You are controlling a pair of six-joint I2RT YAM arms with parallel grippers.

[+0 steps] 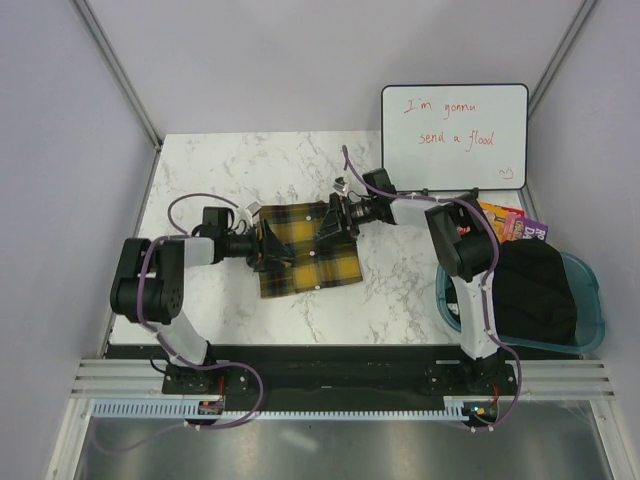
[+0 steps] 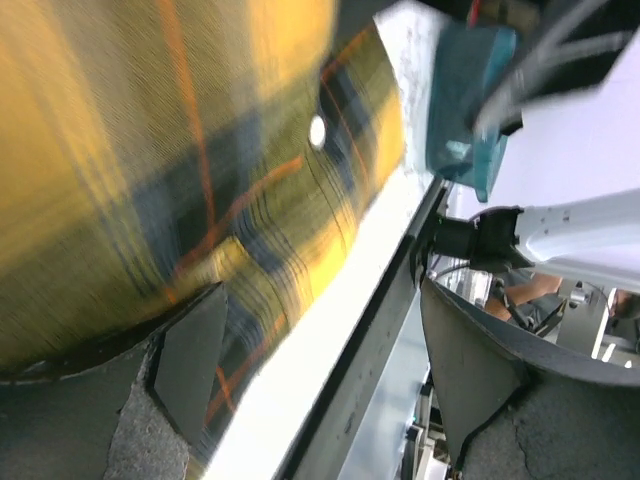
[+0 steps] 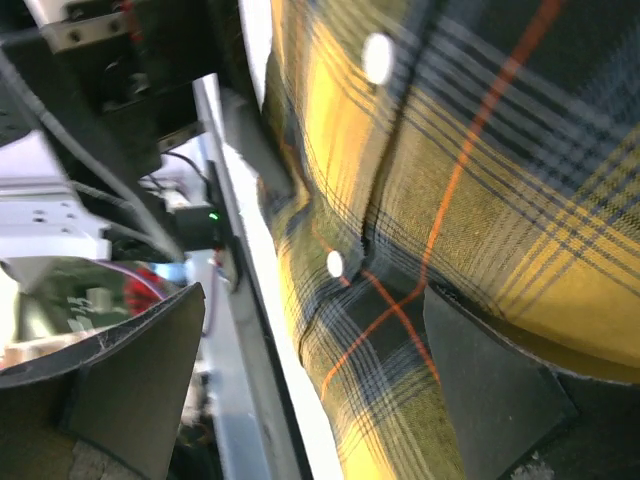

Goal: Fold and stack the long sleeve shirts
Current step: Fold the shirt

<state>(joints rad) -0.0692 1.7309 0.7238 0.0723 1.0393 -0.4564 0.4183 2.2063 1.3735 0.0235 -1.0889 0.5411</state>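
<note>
Currently on the table (image 1: pixel 400 290): you have one yellow-and-black plaid shirt (image 1: pixel 305 250) lying flat near the middle of the marble top, folded into a rough rectangle.
Your left gripper (image 1: pixel 268 246): it sits at the shirt's left edge. Its jaws are spread wide and hold nothing. In the wrist view, one finger (image 2: pixel 190 360) lies against the cloth and the other is clear of it.
Your right gripper (image 1: pixel 330 220): it sits at the shirt's far right corner. Its jaws are just as wide, with nothing gripped. One finger (image 3: pixel 490 380) is against the plaid and the other is off it.
Buttons (image 3: pixel 377 58): you can see small white ones along a seam in the right wrist view, and thin red lines cross the plaid.
Bin (image 1: pixel 592 300): it is blue and stands at the table's right edge, well apart from the shirt, with a dark cloth (image 1: pixel 535 290) heaped inside.
Whiteboard (image 1: pixel 455 135): it stands at the back right and carries red handwriting.
</note>
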